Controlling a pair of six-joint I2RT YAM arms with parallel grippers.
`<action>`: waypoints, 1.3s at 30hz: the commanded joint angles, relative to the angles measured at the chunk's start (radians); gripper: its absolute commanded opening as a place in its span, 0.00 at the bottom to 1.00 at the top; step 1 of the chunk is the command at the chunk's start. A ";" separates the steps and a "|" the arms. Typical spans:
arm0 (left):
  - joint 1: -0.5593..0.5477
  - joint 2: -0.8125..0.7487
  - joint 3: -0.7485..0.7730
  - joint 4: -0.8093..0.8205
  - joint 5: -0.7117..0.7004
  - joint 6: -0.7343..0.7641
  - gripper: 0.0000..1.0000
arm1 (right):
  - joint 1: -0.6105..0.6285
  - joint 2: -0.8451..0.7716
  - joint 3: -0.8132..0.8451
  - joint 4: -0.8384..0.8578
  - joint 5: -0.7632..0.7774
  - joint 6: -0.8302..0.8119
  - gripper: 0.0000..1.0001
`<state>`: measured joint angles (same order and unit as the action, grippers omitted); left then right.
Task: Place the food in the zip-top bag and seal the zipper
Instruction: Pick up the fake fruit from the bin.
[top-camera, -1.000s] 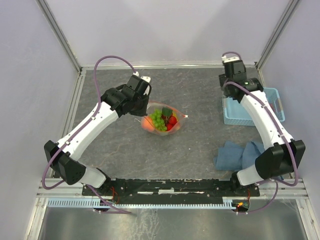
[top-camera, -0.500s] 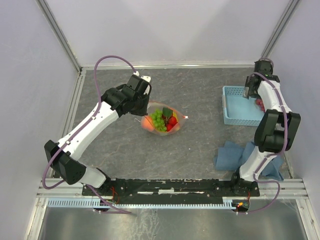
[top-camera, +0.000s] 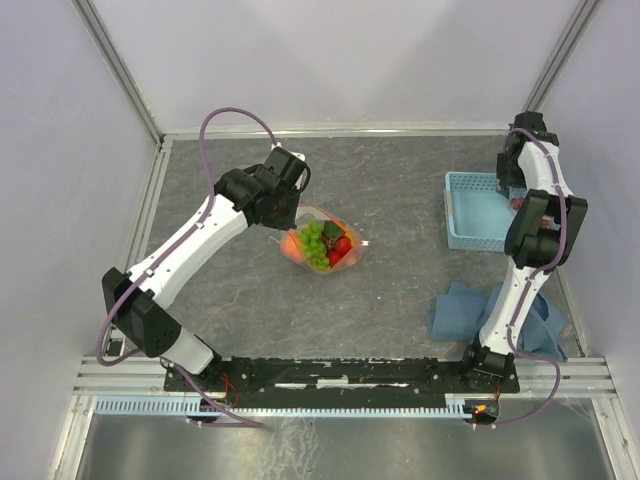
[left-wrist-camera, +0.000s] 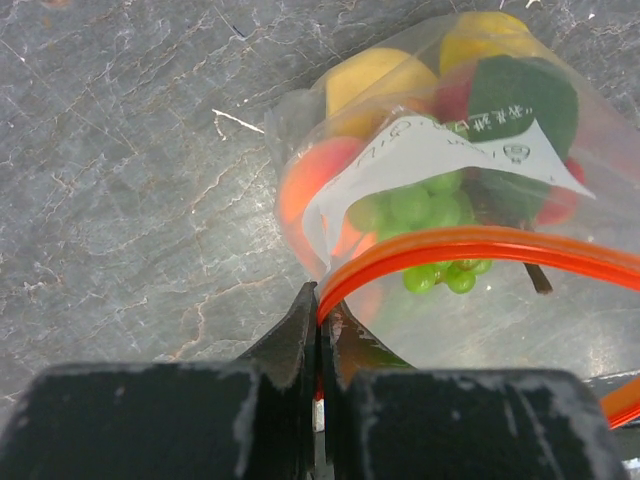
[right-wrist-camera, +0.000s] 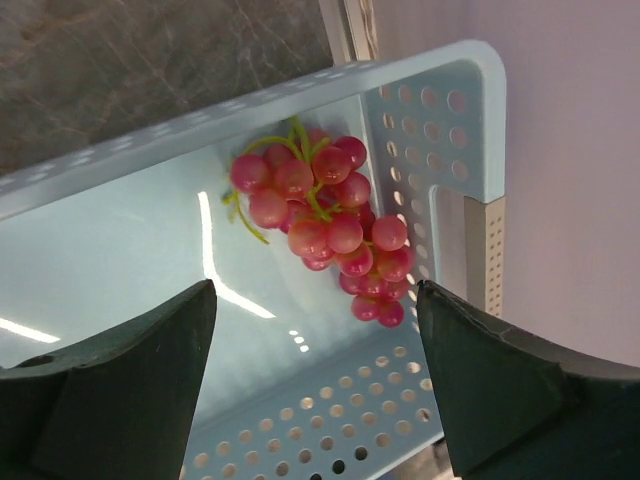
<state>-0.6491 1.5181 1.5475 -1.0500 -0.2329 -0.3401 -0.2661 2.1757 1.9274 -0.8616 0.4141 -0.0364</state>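
The clear zip-top bag (top-camera: 322, 243) lies mid-table holding green grapes, strawberries, a peach and yellow fruit; in the left wrist view the bag (left-wrist-camera: 440, 190) shows its white label and its orange zipper (left-wrist-camera: 470, 250). My left gripper (left-wrist-camera: 322, 310) is shut on the zipper's left end; in the top view the left gripper (top-camera: 290, 210) sits at the bag's far-left edge. My right gripper (right-wrist-camera: 315, 370) is open above a bunch of red-purple grapes (right-wrist-camera: 330, 220) lying in the light-blue basket (right-wrist-camera: 440, 110). In the top view the right gripper (top-camera: 520, 185) hovers over the basket's right side.
The light-blue basket (top-camera: 475, 212) stands at the right, near the right wall. A blue cloth (top-camera: 470, 312) lies crumpled in front of it by the right arm's base. Purple walls and metal frame rails surround the grey table.
My right arm swung from the basket's far-left corner to its right side, folding upright over the grapes. My left gripper shifted slightly and the bag moved a little with it.
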 joint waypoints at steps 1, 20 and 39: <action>0.005 0.028 0.064 -0.009 -0.021 0.035 0.03 | 0.012 0.073 0.095 -0.082 0.143 -0.121 0.89; 0.005 0.056 0.075 -0.008 -0.023 0.046 0.03 | 0.020 0.268 0.183 -0.132 0.129 -0.195 0.80; 0.005 0.017 0.047 0.010 -0.028 0.046 0.03 | 0.035 0.169 0.136 -0.134 0.020 -0.066 0.22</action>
<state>-0.6491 1.5772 1.5780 -1.0683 -0.2394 -0.3401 -0.2478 2.4382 2.0781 -0.9894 0.5144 -0.1753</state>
